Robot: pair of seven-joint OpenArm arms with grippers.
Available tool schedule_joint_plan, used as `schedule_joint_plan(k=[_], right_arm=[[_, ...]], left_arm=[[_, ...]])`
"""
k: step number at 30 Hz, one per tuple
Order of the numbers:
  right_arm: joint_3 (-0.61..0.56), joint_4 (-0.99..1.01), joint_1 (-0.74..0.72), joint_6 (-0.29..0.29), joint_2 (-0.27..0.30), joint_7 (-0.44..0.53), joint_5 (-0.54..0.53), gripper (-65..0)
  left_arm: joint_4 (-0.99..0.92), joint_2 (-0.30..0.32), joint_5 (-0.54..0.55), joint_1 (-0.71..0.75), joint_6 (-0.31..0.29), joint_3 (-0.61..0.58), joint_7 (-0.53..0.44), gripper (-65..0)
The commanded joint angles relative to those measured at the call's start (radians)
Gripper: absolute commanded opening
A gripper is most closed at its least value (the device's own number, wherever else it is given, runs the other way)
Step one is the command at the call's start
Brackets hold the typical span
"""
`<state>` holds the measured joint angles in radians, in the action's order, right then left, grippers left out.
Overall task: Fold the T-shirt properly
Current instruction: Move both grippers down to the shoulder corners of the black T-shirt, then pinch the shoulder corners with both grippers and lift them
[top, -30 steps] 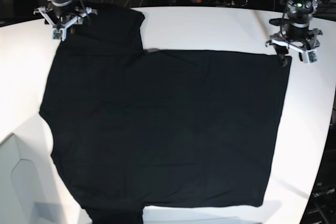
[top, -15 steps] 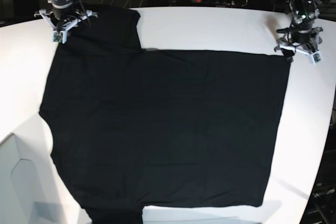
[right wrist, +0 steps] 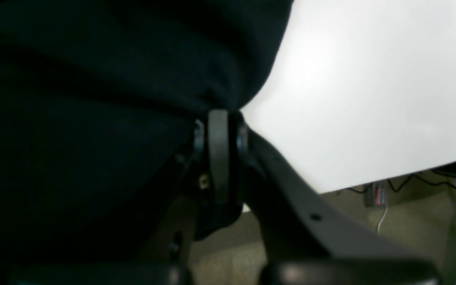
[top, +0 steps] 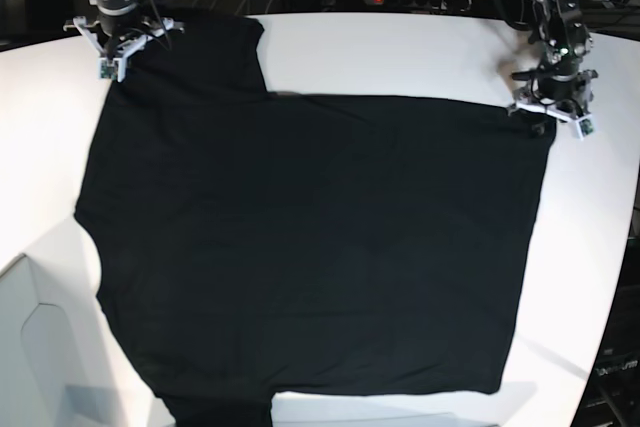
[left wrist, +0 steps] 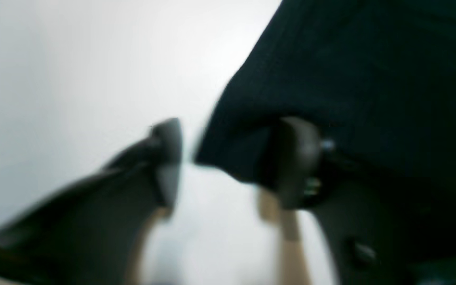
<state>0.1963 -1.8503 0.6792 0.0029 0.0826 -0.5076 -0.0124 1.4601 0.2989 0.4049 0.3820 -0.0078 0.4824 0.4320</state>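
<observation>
The shirt [top: 310,237] lies flat on the table [top: 400,52]. Right gripper [right wrist: 218,154] at 11 o'clock pinches its sleeve; left gripper [left wrist: 232,162], at 2, gapes astride its corner.

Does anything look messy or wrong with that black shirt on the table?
Nothing stands out. The T-shirt lies flat on the white table, while the right gripper pinches a sleeve corner and the left gripper straddles the opposite corner, jaws apart.
</observation>
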Motion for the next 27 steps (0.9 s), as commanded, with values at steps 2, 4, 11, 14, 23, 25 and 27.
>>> schedule_joint_plan(k=[2,4,11,14,23,25,27], right_arm=[[0.005,-0.004,0.017,0.004,0.004,-0.043,0.005,-65.0],[0.005,-0.007,0.017,0.004,0.004,-0.043,0.005,-65.0],[0.005,-0.073,0.017,0.004,0.004,-0.035,0.005,-65.0],[0.005,-0.119,0.009,0.004,0.004,-0.035,0.005,-65.0],[0.007,-0.173,-0.052,0.004,0.003,-0.033,0.005,-65.0],[0.007,-0.173,-0.077,0.004,0.003,-0.033,0.005,-65.0],[0.009,-0.173,-0.109,0.004,0.004,-0.033,0.005,-65.0]], left_arm=[[0.001,0.009,-0.005,0.008,0.001,0.005,0.035,-46.7],[0.003,0.009,-0.005,0.008,0.001,0.009,0.035,-59.5],[0.058,0.007,-0.005,0.031,0.001,0.014,0.037,-65.0],[0.136,0.007,-0.005,0.064,0.001,0.016,0.037,-65.0],[0.279,-0.022,-0.005,0.094,0.002,0.108,0.044,-65.0],[0.282,-0.019,-0.005,0.087,0.002,0.114,0.044,-65.0],[0.276,-0.016,-0.005,0.084,0.002,0.114,0.044,-65.0]])
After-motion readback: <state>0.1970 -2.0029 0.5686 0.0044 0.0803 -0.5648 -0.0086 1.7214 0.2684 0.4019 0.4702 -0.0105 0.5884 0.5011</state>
